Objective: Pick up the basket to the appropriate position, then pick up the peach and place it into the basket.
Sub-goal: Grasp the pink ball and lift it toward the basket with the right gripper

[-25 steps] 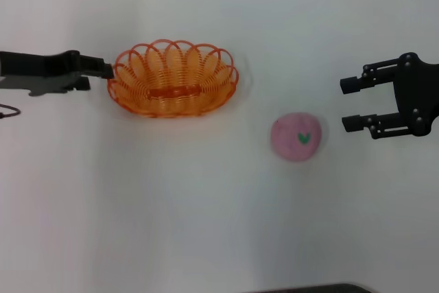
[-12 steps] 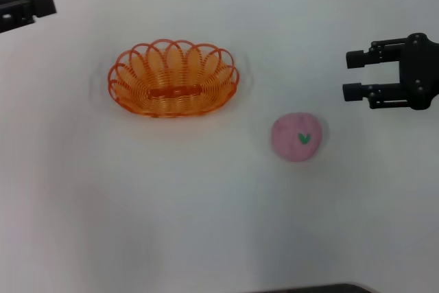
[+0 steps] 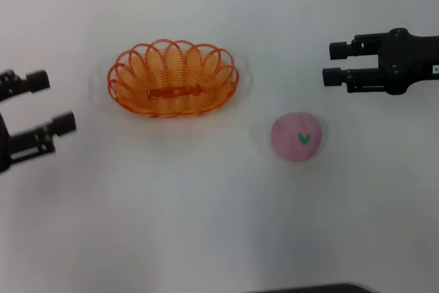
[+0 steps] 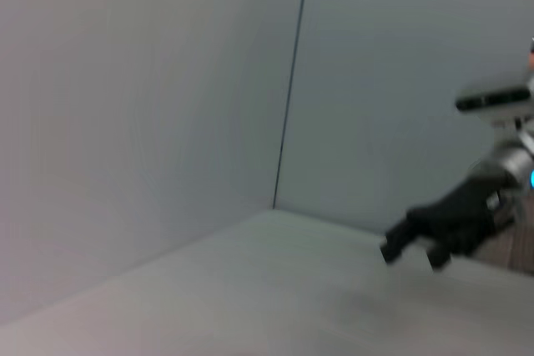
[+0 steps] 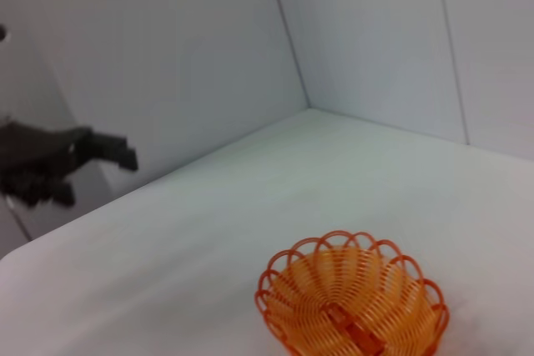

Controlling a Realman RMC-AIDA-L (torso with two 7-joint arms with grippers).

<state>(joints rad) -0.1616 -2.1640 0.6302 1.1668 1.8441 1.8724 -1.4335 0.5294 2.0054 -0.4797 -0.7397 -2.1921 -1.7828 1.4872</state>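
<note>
The orange wire basket [image 3: 173, 77] sits on the white table, left of centre; it also shows in the right wrist view [image 5: 352, 309]. The pink peach [image 3: 296, 137] with a green leaf mark lies to the basket's right and nearer to me. My left gripper [image 3: 53, 103] is open and empty at the left edge, apart from the basket. My right gripper [image 3: 333, 64] is open and empty, above and right of the peach, fingers pointing towards the basket. The right gripper shows far off in the left wrist view [image 4: 413, 243].
The white table [image 3: 206, 211] ends at pale walls at the back, which meet in a corner [image 5: 307, 106]. A dark edge [image 3: 309, 288] shows at the bottom of the head view.
My left gripper drew away from the basket's left rim, swung to the far back left, then ended higher up at the left edge. My right gripper shifted slightly back and left, towards the basket.
</note>
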